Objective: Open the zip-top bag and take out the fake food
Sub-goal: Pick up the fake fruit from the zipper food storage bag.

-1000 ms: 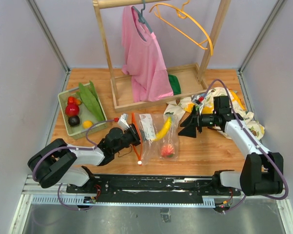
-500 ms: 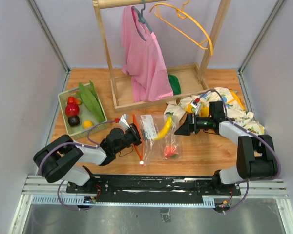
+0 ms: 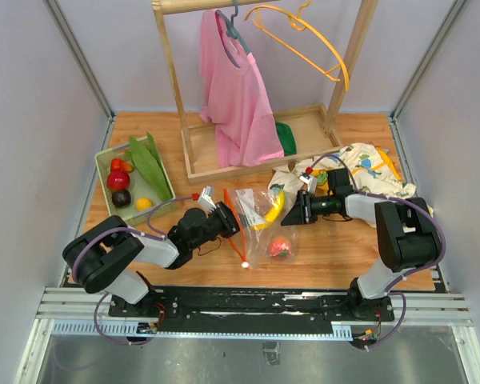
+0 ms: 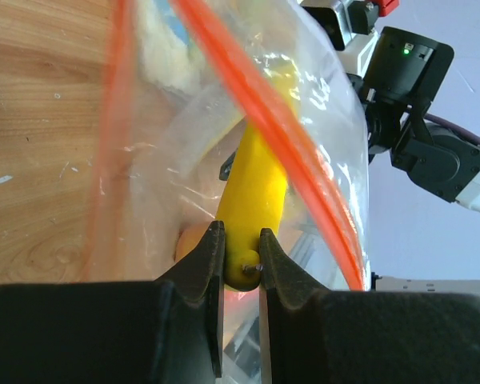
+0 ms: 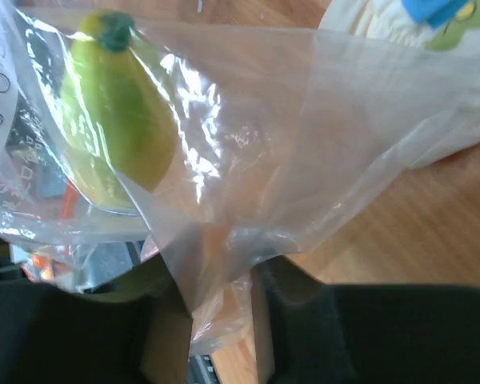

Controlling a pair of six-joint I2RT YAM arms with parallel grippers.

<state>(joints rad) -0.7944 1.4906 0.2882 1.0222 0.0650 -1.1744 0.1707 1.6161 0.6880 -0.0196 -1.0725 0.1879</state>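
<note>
While the zip-top bag (image 3: 252, 210) hangs between both arms, I note from the near edge outward.

- Nearest, at 6 o'clock in the bag: a red piece (image 3: 280, 247) of fake food low by the table (image 3: 336, 260). Clear film covers it.
- Left gripper (image 3: 226, 218): jaws nearly together, pinched on the banana's end through the bag's orange zipper end. In the left wrist view the two zipper strips spread apart, so the mouth is open.
- Right gripper (image 3: 293, 214): jaws partly apart around a fold of the bag's closed end. I cannot tell whether they bite.
- The bag's long axis runs 9 to 3 o'clock, mouth at 9 toward the left claw, closed end at 3 toward the right.
- The banana piece (image 3: 272, 210) sits inside with its long axis about 1 to 7 o'clock. It is between the left claw's fingertips at its near end, and straight ahead of the left claw through the mouth.
- My judgement: the next move turns on that line. The right arm raises the closed end and the banana slides toward 9 o'clock.
- Farther out: the green tray (image 3: 163, 179) at 10 o'clock, well apart, and the printed cloth (image 3: 368, 168) at 2 o'clock.
</note>
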